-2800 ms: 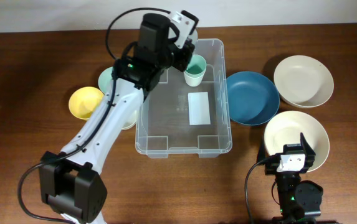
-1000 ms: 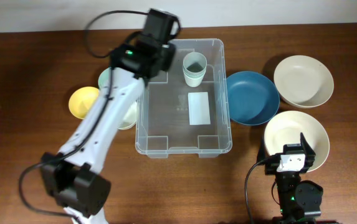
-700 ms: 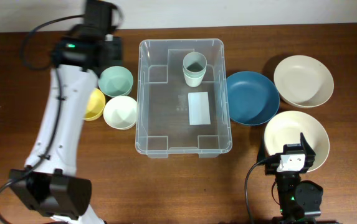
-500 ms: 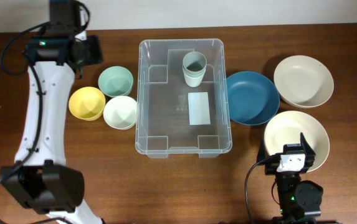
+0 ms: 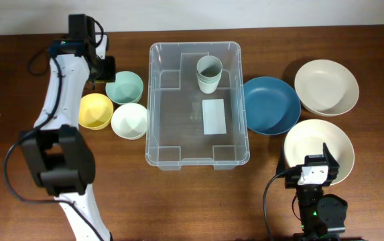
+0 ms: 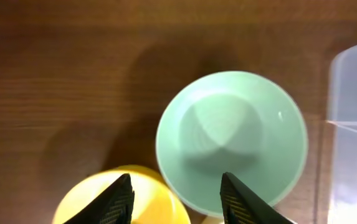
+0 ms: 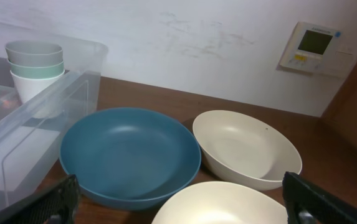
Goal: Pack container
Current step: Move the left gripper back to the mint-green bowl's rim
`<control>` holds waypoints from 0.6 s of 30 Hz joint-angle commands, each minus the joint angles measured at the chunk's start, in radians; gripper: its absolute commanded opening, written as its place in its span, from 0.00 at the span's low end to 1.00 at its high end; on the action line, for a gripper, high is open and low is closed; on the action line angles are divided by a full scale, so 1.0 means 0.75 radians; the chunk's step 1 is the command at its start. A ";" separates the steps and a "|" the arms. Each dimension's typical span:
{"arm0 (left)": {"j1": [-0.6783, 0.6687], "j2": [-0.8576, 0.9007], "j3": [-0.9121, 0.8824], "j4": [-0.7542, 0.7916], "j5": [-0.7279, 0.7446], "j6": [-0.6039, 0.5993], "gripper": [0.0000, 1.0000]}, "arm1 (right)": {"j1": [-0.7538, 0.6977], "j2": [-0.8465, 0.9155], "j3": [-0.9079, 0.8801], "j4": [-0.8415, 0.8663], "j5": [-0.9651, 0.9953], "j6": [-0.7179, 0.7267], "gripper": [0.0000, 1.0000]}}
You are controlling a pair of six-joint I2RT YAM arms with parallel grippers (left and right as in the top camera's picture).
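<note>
The clear plastic rectangular container (image 5: 149, 114) sits mid-counter. A stack of pale cups (image 5: 209, 73) stands in its far right corner, and a flat white card lies near the middle of its floor. The step in hand looks like fetching the mint-green round bowl (image 6: 231, 143), which lies just left of the container.

The left gripper (image 6: 178, 199) hovers over that bowl's edge, jaws partly apart with nothing between them. In the wrist view, one finger sits over the yellow bowl (image 6: 125, 199) and the other over the green bowl's inside.

A rim pinch seems best: one finger inside the bowl, one outside. The rim facing away from its neighbours is the safer place to grip, because the yellow bowl and the white bowl (image 5: 129, 120) crowd the near side and a descending finger could knock them. The jaws should probably close only once the rim is well between the fingers.

The lift should go straight up and clear the container's rim. The bowl can then go down on open floor, away from the cups.

The right gripper (image 7: 187, 205) is wide open and empty, parked near the blue bowl (image 7: 131, 155) and the cream bowls (image 7: 247, 149).
</note>
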 commanded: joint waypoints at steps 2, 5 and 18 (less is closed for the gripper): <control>0.003 0.090 0.018 0.015 0.025 0.048 0.47 | -0.009 -0.008 -0.007 -0.007 0.021 0.001 0.99; 0.003 0.125 0.018 0.035 0.024 0.048 0.47 | -0.009 -0.008 -0.007 -0.007 0.021 0.001 0.99; 0.007 0.217 0.018 0.113 0.020 0.048 0.47 | -0.009 -0.008 -0.007 -0.007 0.021 0.001 0.99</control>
